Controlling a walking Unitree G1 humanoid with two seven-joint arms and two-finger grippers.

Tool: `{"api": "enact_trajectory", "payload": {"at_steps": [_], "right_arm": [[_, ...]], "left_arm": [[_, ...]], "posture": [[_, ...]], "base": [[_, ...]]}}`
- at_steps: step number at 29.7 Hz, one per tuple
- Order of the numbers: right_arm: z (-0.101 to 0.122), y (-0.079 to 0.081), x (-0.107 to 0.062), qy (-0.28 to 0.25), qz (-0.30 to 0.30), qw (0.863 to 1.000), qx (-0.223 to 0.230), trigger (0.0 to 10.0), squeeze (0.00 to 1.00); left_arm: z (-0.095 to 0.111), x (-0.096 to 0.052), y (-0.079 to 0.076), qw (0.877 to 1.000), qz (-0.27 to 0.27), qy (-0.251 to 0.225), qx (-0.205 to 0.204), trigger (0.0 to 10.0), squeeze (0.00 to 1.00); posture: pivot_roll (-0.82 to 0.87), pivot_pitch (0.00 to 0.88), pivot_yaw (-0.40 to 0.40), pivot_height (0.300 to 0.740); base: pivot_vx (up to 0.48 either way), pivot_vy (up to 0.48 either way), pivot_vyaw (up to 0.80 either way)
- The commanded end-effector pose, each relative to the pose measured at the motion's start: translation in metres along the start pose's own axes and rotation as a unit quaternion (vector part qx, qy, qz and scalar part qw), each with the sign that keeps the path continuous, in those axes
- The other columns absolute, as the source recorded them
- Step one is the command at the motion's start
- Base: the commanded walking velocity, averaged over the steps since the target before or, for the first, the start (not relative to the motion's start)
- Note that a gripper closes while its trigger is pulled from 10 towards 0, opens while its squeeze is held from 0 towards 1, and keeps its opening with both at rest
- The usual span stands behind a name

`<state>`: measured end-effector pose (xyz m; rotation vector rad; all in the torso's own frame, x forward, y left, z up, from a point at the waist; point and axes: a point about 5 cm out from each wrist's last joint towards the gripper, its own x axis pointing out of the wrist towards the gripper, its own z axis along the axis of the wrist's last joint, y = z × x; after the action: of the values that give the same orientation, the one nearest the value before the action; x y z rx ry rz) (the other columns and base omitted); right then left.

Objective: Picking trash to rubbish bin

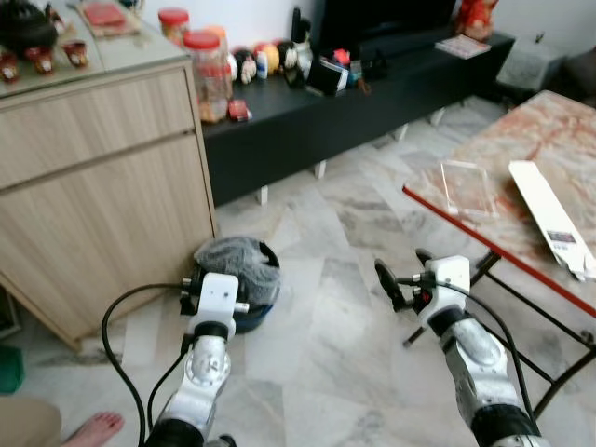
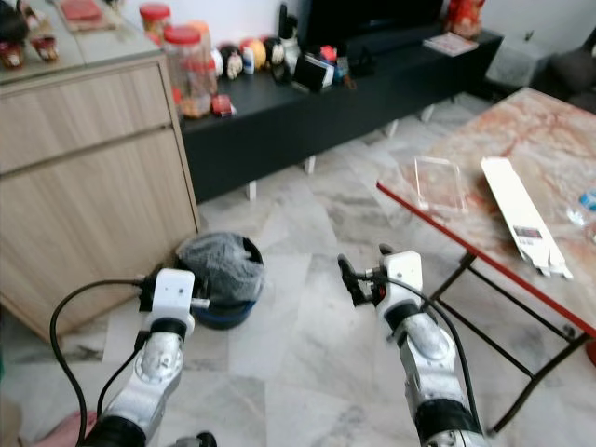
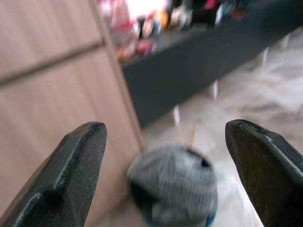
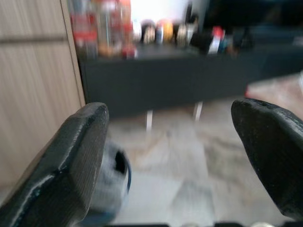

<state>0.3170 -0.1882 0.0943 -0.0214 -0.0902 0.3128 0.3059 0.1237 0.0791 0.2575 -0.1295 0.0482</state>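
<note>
Bin: the rubbish bin (image 1: 235, 279) stood on the marble floor (image 1: 335, 326) at the foot of the wooden cabinet (image 1: 93, 186), a dark round tub with a grey bag bunched over its mouth.
Bin and my left gripper: my left gripper (image 3: 165, 165) hung just in front of the bin and a little above it; through my left wrist camera the bin sat between my two fingers (image 3: 71, 179), apart from both.
Left gripper state: my fingers stood wide apart, holding nothing.
Left arm: I held it forward and low, wrist pointing at the bin and the cabinet.
Right gripper: my right gripper (image 1: 402, 276) hovered over bare floor, well to the right of the bin, near the table's edge.
Right gripper state: fingers spread apart, empty.
Right arm: bent, reaching forward, angled slightly left.
Table: a red-rimmed marble table (image 1: 549, 140) on my right carried a clear plastic tray (image 1: 467, 189) and a long white box (image 1: 551, 219).
Beyond: a low black shelf (image 1: 372, 102) with jars and small items.
</note>
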Motion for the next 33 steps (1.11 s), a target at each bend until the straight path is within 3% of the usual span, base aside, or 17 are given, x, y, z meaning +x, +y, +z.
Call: {"api": "enact_trajectory", "payload": {"at_steps": [1, 5, 10, 16, 19, 26, 33], "right_arm": [[0.016, 0.0, 0.004, -0.031, -0.007, 0.999, 0.005, 10.0, 0.0], [0.029, 0.005, 0.007, -0.056, -0.016, 0.998, 0.019, 10.0, 0.0], [0.028, 0.025, 0.015, -0.056, -0.009, 0.997, 0.046, 10.0, 0.0], [0.028, 0.039, 0.021, -0.044, 0.002, 0.997, 0.058, 10.0, 0.0], [0.031, 0.046, 0.025, -0.041, 0.021, 0.997, 0.064, 10.0, 0.0], [0.036, 0.048, 0.033, -0.049, 0.013, 0.997, 0.06, 10.0, 0.0], [0.035, 0.045, 0.037, -0.045, -0.013, 0.997, 0.059, 10.0, 0.0]], "left_arm": [[0.022, 0.01, -0.004, 0.999, -0.002, -0.04, 0.012, 10.0, 0.0], [0.035, 0.012, -0.007, 0.998, -0.006, -0.06, 0.01, 10.0, 0.0], [0.021, 0.002, -0.012, 0.999, -0.028, -0.027, 0.014, 10.0, 0.0], [0.026, 0.008, -0.008, 0.999, -0.03, -0.03, 0.019, 10.0, 0.0], [0.026, 0.013, -0.002, 1.0, -0.006, -0.025, 0.008, 10.0, 0.0], [0.024, 0.015, 0.004, 1.0, 0.0, -0.019, 0.001, 10.0, 0.0], [0.033, 0.031, 0.004, 0.999, -0.005, -0.025, -0.023, 10.0, 0.0]], "posture": [[-0.19, 0.047, -0.079, 0.74], [-0.2, 0.012, -0.045, 0.74], [-0.23, 0.0, -0.008, 0.74], [-0.23, 0.0, -0.035, 0.74], [-0.22, 0.0, -0.056, 0.74], [-0.23, 0.0, -0.042, 0.74], [-0.26, 0.0, 0.014, 0.74]], "base": [[0.0, 0.0, 0.0], [0.0, 0.0, 0.0], [0.0, 0.0, -0.11], [0.0, 0.0, -0.8], [0.0, 0.0, -0.8], [0.0, 0.0, -0.8], [0.0, 0.0, -0.8]]}}
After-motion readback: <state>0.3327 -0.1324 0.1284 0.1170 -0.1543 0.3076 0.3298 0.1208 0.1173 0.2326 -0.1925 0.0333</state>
